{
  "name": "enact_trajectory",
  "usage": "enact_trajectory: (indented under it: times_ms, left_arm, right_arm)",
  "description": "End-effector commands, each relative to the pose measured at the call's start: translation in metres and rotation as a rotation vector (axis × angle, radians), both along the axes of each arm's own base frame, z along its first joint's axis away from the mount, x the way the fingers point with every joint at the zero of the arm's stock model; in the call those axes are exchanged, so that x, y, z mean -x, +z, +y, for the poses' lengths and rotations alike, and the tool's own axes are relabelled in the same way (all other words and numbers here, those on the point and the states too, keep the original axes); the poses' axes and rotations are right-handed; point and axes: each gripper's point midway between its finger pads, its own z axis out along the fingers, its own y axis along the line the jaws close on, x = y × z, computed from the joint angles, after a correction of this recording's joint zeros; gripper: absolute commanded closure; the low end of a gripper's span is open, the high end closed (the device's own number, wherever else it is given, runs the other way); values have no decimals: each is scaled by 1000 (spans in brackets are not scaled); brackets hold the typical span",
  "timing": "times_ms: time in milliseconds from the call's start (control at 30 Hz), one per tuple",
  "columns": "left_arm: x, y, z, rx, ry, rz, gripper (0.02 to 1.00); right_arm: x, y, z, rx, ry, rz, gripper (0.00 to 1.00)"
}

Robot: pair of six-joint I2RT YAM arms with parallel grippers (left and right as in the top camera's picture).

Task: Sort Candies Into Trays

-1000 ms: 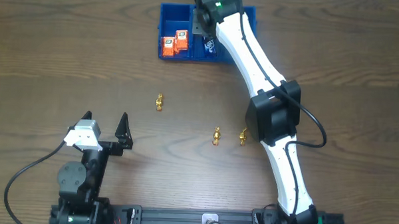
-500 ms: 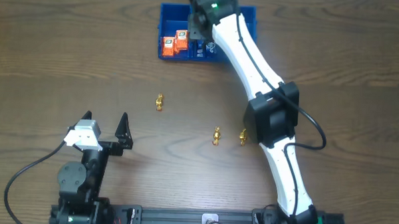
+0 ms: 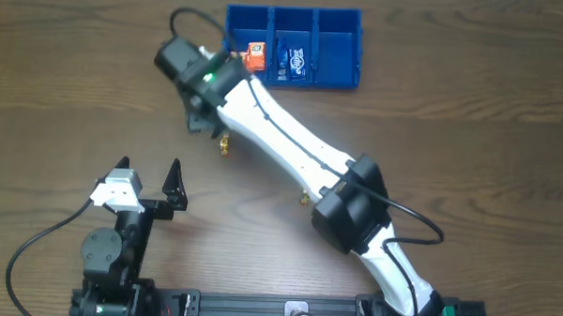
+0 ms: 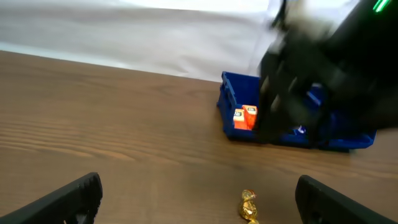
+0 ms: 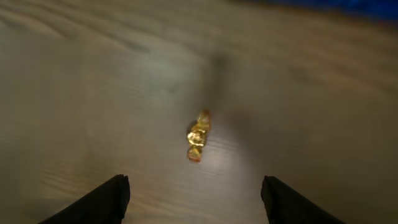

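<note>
Right gripper point(image 5: 194, 184), jaws spread and empty, hovers over a gold candy point(image 5: 196, 144) left of desk centre, near the blue tray point(image 3: 331, 85) at the far edge. Step: pick approach. Next: descend, straddle the wrapper, close.

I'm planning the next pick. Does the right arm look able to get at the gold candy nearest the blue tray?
Probably yes: its open pincer hangs over that gold candy, and nothing lies between them.

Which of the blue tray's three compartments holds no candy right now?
The compartment at the top view's right end: its floor is bare. The middle one holds dark blue candies, the left one orange candies.
</note>
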Motion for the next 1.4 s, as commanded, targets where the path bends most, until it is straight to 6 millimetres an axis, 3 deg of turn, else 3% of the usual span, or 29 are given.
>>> enact_trajectory:
  times_ms: [33,100,267,433,800,1200,1333,1400]
  left_arm:
    - [1,-17,-2,-15,-14,47,20]
    - [1,-17,-2,-15,-14,47,20]
    - [1,-17,-2,-15,-14,47,23]
    - [1,-17,-2,-15,-14,47,20]
    - [1,-17,-2,-15,-14,47,20]
    - [1,-17,-2,-15,-14,47,20]
    - [1,-17,-2,-15,-14,47,23]
    - [1,-17,-2,-15,-14,47,20]
  right_arm:
    - [15,-71,-3,43,-73,129,308]
    - [19,-88,-6,64,-98,153,318]
    - [15,-106,-5,70,-102,157,340]
    - [8,-106,1,42,-104,136,364]
    - [1,-116,-9,71,-123,124,428]
    - [4,-122,-6,67,-118,143,812]
    - [3,-119,-5,62,-115,139,849]
    - [-1,-105,-6,52,-107,114,855]
